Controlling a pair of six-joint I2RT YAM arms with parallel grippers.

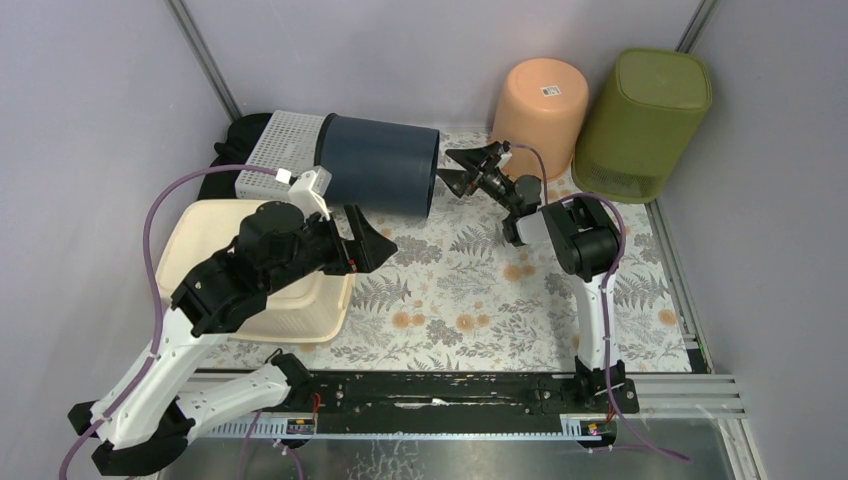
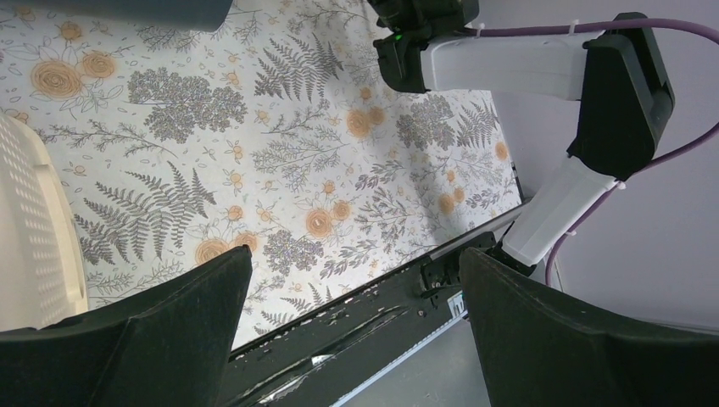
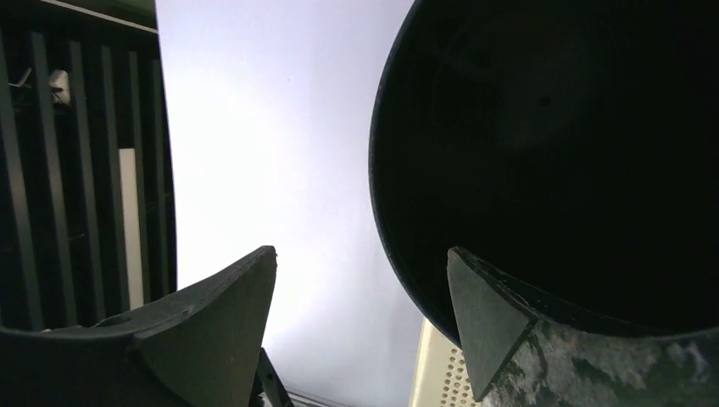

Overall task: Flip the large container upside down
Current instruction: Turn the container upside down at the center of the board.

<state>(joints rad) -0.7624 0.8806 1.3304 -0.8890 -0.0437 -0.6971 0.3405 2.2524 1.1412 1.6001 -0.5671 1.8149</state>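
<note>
The large container (image 1: pixel 380 165) is a dark blue bin lying on its side on the floral mat, with its mouth facing right. My right gripper (image 1: pixel 462 170) hovers just right of that mouth, open. In the right wrist view the bin's dark inside (image 3: pixel 560 144) fills the right half. Its rim runs down beside the right finger (image 3: pixel 487 318), and the right gripper (image 3: pixel 360 263) holds nothing. My left gripper (image 1: pixel 372 240) hangs open over the mat below the bin. Only mat and the base rail show between the left gripper's (image 2: pixel 356 263) jaws.
An orange bin (image 1: pixel 540 110) and a green bin (image 1: pixel 645 120) stand upside down at the back right. A white perforated basket (image 1: pixel 275 150) lies to the left of the dark bin. A cream basket (image 1: pixel 300 310) sits under the left arm. Walls close in on both sides.
</note>
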